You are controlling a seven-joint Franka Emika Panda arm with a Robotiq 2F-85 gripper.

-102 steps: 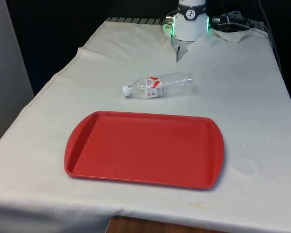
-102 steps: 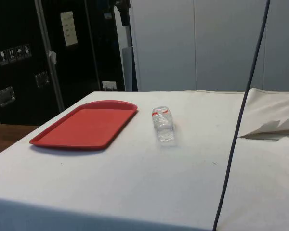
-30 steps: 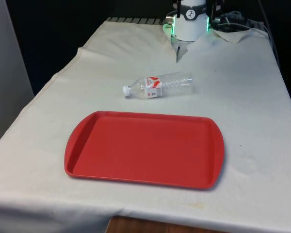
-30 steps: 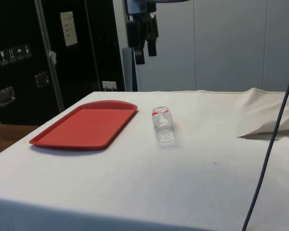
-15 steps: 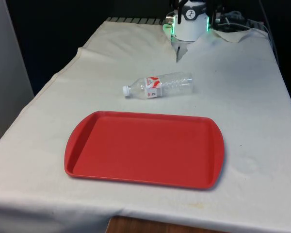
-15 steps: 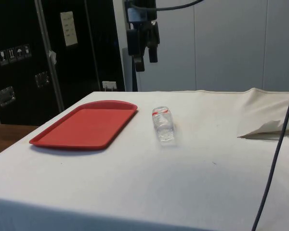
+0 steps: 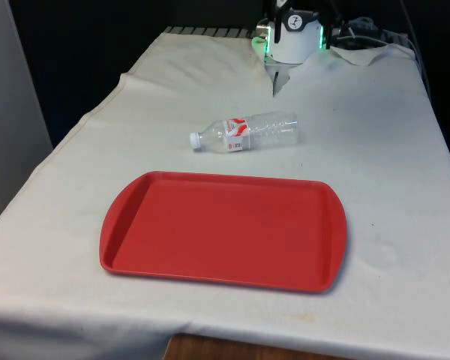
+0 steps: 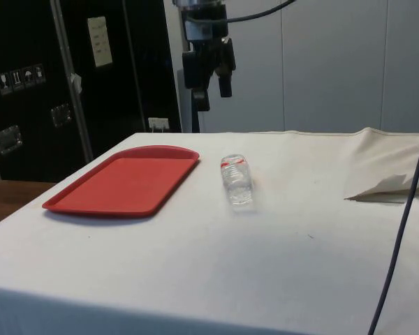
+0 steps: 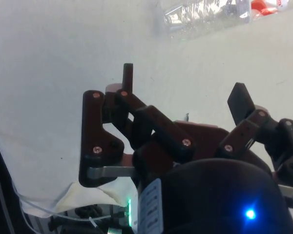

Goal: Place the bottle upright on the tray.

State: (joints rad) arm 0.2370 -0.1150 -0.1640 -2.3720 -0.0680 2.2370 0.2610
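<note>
Descending over the last few seconds, the gripper (image 8: 209, 88) now hangs lower and closer to the bottle (image 8: 237, 180) than it did a moment ago, when it sat higher up and nearer the tray's side of the side view. Its two fingers (image 9: 127, 74) stand wide apart and hold nothing. Nothing else has moved: the bottle (image 7: 245, 132) lies on its side on the white cloth of the bench (image 7: 375, 150), just beyond the far edge of the red tray (image 7: 223, 229), white cap pointing to the front view's left, clear body to the right. The tray carries nothing.

This reads as the approach step, with the grasp itself not yet begun (the gripper is well above the bottle, not touching it). In the wrist view the bottle (image 9: 205, 14) lies ahead of the open fingers, so the line of travel looks sound. The task is barely started: the bottle has yet to be picked up, turned onto its base and set down on the tray.
</note>
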